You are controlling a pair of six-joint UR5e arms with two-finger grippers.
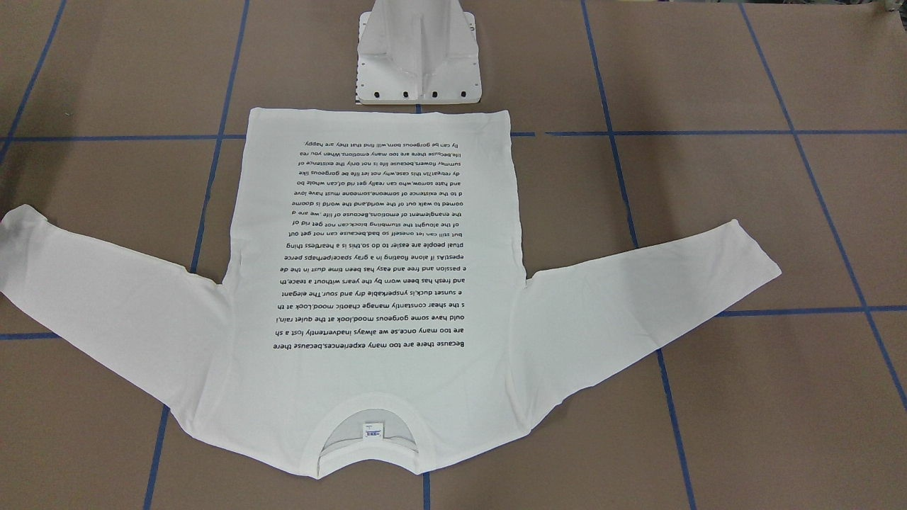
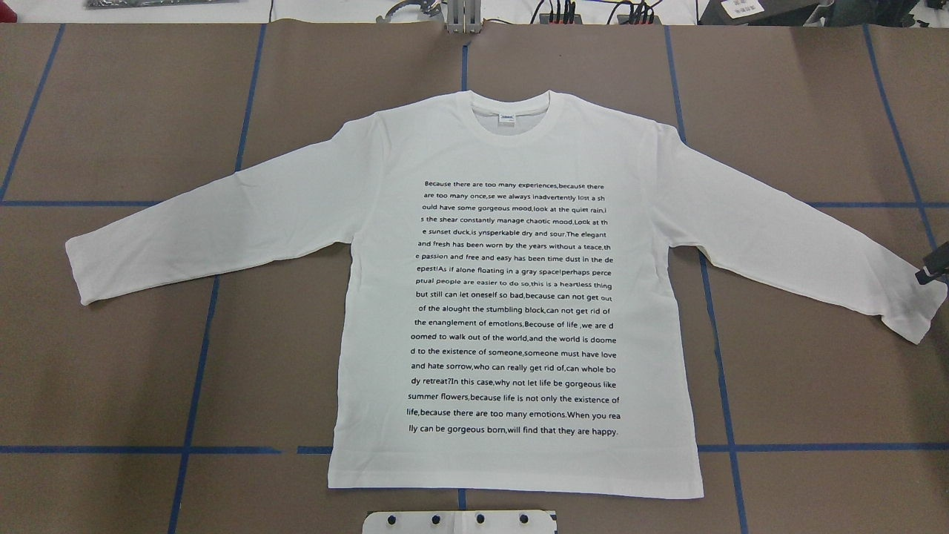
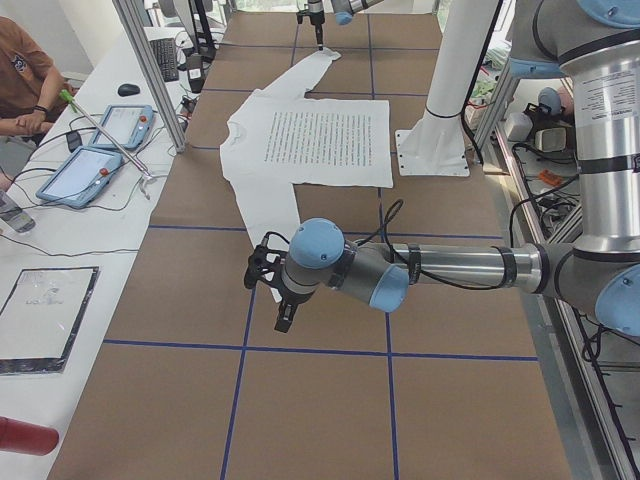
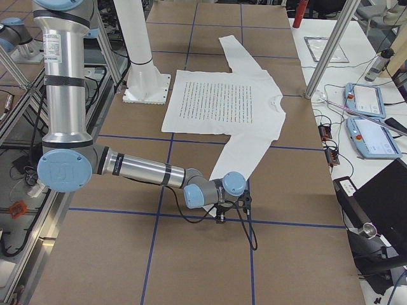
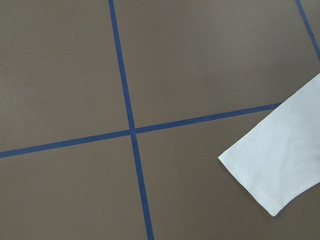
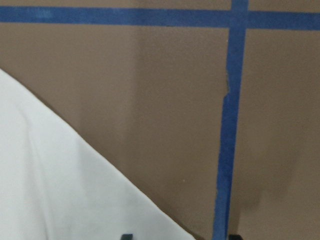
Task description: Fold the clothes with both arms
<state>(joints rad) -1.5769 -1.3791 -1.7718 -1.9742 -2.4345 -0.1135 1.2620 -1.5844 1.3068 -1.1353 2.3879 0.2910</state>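
On the blue-gridded brown table (image 2: 111, 111), T-shirt (image 2: 511, 297) lies flat.

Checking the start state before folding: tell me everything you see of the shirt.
The shirt is white, long-sleeved, cotton-looking, lying flat and unfolded on the table, black text up, hem toward the robot, both sleeves spread out. Ribbed round neck with a small label. The right gripper is at one cuff; contact unclear.
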